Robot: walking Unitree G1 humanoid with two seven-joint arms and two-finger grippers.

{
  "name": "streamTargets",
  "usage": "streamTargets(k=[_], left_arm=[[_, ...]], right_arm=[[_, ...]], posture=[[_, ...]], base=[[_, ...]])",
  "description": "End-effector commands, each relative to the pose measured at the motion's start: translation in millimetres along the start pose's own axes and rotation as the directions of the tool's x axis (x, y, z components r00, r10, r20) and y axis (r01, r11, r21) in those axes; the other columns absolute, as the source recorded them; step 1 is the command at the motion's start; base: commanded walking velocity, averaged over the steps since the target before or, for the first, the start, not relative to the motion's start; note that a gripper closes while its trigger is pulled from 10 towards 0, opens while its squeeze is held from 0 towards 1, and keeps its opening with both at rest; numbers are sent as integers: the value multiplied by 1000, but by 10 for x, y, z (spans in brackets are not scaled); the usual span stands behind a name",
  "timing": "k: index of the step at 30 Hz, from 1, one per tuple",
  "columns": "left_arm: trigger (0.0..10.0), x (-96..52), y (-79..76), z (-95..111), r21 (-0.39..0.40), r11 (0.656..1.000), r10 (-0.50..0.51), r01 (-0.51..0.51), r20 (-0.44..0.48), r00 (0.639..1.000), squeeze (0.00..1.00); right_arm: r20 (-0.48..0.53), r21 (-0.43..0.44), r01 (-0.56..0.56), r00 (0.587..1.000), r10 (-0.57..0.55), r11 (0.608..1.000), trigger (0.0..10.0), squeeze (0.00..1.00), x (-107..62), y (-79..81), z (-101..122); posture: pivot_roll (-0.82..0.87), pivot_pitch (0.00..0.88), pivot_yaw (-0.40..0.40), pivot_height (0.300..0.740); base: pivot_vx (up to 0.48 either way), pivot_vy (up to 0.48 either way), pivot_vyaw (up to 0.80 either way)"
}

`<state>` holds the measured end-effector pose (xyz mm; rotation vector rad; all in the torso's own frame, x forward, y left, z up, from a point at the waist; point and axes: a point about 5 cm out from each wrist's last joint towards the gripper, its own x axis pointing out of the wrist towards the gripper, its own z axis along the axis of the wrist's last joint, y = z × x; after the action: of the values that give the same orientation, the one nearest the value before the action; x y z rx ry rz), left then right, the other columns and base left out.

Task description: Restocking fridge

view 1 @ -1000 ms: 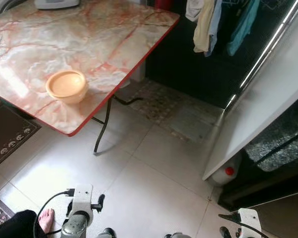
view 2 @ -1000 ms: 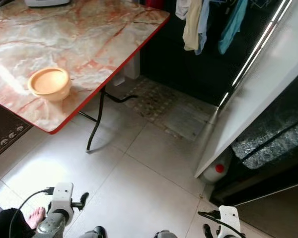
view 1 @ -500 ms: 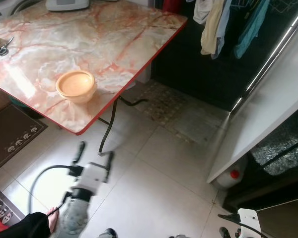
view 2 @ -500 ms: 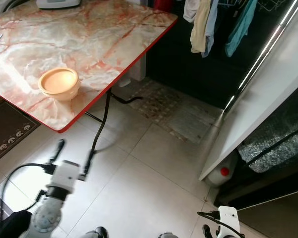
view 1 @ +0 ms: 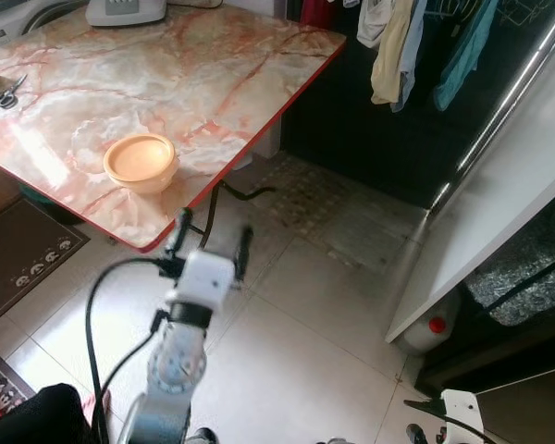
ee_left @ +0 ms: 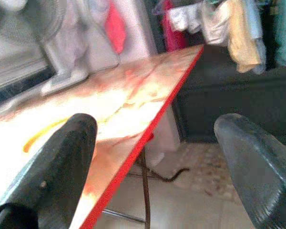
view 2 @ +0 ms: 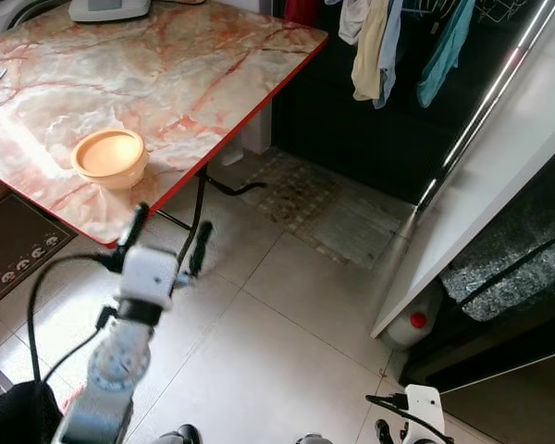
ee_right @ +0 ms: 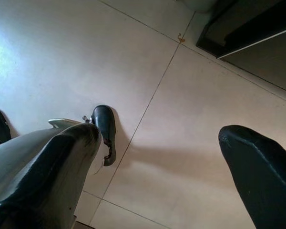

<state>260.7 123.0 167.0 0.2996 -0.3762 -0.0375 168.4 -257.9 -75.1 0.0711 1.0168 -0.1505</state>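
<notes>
Looking through the left eye, we've got the left gripper (view 1: 209,239) raised in front of us with its fingers spread and nothing between them, seen just off the red edge of the marble table (view 1: 259,65), with the yellow bowl (view 1: 141,162) on the top near that edge and apart from the fingers. Risk as we see it: the bowl sits close to the rim, so a reach that comes in low could catch the table edge or nudge the bowl off, and the cable looping off the wrist could snag the table leg. The fridge (view 1: 518,277) is off to our right with its white door (view 1: 509,176) swung open, a red-capped bottle (view 1: 427,326) on the floor at its foot, so carrying anything across means turning past that door. Right eye gives the same layout, with the right gripper (view 2: 395,431) low at the frame's bottom edge. Left wrist view: both fingers (ee_left: 52,171) wide apart, table edge running between them, bowl only a blurred yellow streak. Right wrist view: fingers (ee_right: 257,171) parted over bare floor tile, holding nothing. Versus a second ago: the left arm was lower, half a second ago it was halfway up, now it's well above table height; the right arm hasn't moved.
</notes>
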Motion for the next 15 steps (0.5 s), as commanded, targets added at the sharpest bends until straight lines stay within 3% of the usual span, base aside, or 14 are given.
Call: streamTargets(k=[1,5,7,8,11,13,15], left_arm=[[10000,7,106,87,-8,1000,6,-6,-13,1000,0],[10000,-73,227,105,36,999,9,-8,-46,999,0],[10000,-140,447,-19,57,998,39,-35,-76,996,0],[10000,-182,639,-151,70,996,62,-55,-111,992,0],[10000,-212,759,-235,68,995,79,-70,-140,987,0],[10000,-305,901,-381,78,995,73,-57,-209,975,0],[10000,-365,950,-452,69,996,75,-60,-245,967,0]], right_arm=[[-35,12,15,999,-15,1000,10000,0,-19,-53,-95],[-35,14,23,999,-23,1000,10000,0,-25,-77,-102],[-35,15,27,999,-26,1000,10000,0,-28,-89,-104],[-35,14,28,999,-28,1000,10000,0,-30,-96,-104],[-36,11,29,999,-29,1000,10000,0,-32,-102,-105],[-36,6,29,999,-29,1000,10000,0,-35,-114,-102],[-30,8,30,999,-30,1000,10000,0,-37,-123,-100]], posture=[[-140,174,-31,740],[-147,181,-36,740],[-144,183,-41,740],[-142,187,-43,740],[-139,188,-48,740],[-142,194,-54,740],[-142,197,-58,740]], base=[[0,0,0],[0,0,0],[0,0,0],[0,0,0],[0,0,0],[0,0,0],[0,0,0]])
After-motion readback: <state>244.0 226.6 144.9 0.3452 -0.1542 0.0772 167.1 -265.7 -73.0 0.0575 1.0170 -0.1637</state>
